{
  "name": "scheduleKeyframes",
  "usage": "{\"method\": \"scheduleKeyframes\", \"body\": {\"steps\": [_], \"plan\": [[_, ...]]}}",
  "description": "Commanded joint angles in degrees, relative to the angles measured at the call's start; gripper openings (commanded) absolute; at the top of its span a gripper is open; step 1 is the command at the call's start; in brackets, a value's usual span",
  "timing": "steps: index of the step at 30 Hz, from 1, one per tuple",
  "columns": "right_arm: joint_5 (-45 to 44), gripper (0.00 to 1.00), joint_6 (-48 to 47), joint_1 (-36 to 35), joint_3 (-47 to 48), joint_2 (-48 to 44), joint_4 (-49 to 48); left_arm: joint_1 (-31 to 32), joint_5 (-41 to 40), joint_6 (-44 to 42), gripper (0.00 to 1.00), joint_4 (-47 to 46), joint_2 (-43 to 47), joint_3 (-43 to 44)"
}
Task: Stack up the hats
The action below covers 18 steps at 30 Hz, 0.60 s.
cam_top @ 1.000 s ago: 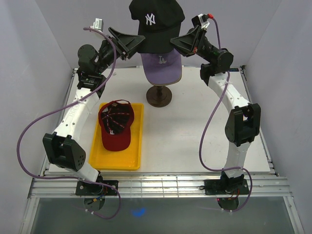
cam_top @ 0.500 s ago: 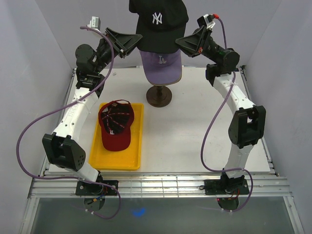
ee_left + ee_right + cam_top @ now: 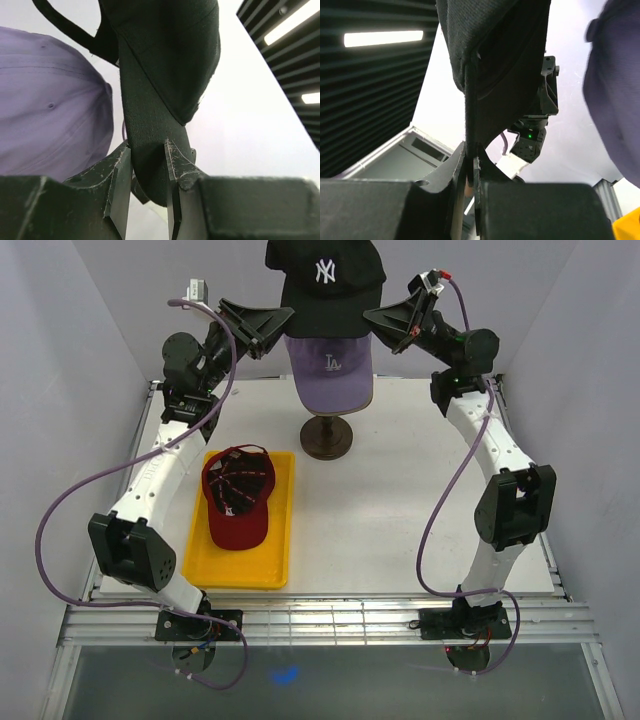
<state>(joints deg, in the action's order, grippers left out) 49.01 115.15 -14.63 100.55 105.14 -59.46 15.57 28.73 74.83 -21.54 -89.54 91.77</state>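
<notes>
Now that the left gripper has drawn its jaws in from wide to a narrow clamp on the rim of the black NY cap, that cap is pinched on both sides. The right gripper has its jaws almost together on a fold of the same black fabric at the opposite edge. Compared with a second ago, the cap sits slightly higher and a touch to the right in the top view. It hangs between the two grippers just above the lavender LA cap, which sits on top of the dark stand. Whether the two caps touch I cannot tell.

I judge the two-handed hold complete, so the black cap looks ready to be settled onto the lavender one. The dark red cap lies in the yellow tray on the left, not yet stacked.

The white tabletop is flat and matte. Pale walls close it in at the back and sides. The wrist views show a dark slatted ceiling with strip lights above.
</notes>
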Motion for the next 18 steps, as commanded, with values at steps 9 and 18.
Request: {"method": "scheduleKeyframes", "body": {"steps": [9,18], "plan": [[-4.72,0.08,2.97,-0.48,9.21,0.23,19.82,4.55,-7.37,2.25,0.0,7.65,2.96,1.48],[-1.38,0.08,-0.72,0.13,4.22,-1.78,18.77,5.43,-5.36,-0.03,0.0,10.46,3.93,0.17]]}}
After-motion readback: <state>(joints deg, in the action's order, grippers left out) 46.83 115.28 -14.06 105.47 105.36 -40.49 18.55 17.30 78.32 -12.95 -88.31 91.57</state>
